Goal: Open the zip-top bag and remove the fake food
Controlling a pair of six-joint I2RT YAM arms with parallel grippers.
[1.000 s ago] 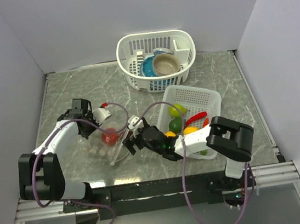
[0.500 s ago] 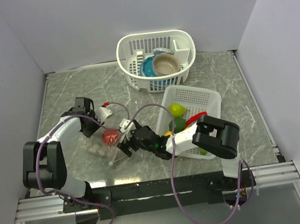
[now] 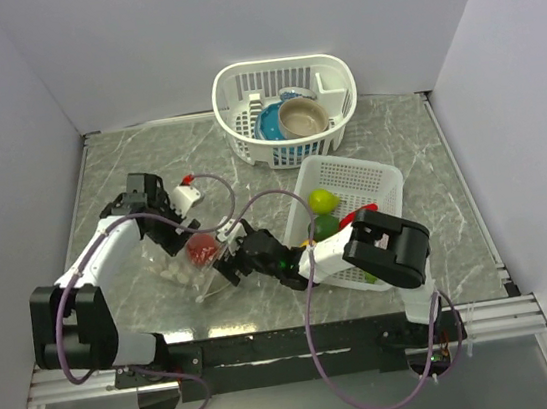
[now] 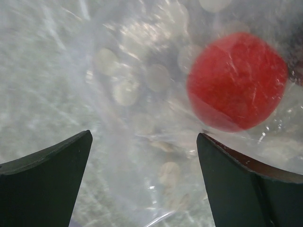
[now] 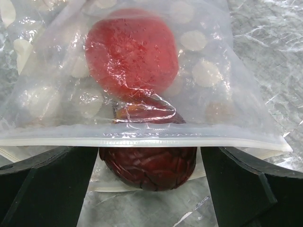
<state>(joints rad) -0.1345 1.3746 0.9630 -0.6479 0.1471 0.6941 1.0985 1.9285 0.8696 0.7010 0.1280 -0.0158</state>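
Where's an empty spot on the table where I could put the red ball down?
Bare table lies far left, between the left wall and the round basket, and far right, between the rectangular basket and the right wall. The middle is crowded: the zip-top bag, left gripper and right gripper bunch there.

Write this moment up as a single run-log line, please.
left gripper: open over zip-top bag | right gripper: open, straddling dark red piece at bag mouth | red fake food: inside bag

Left hand [image 3: 179, 239], right hand [image 3: 231, 263], both agape.
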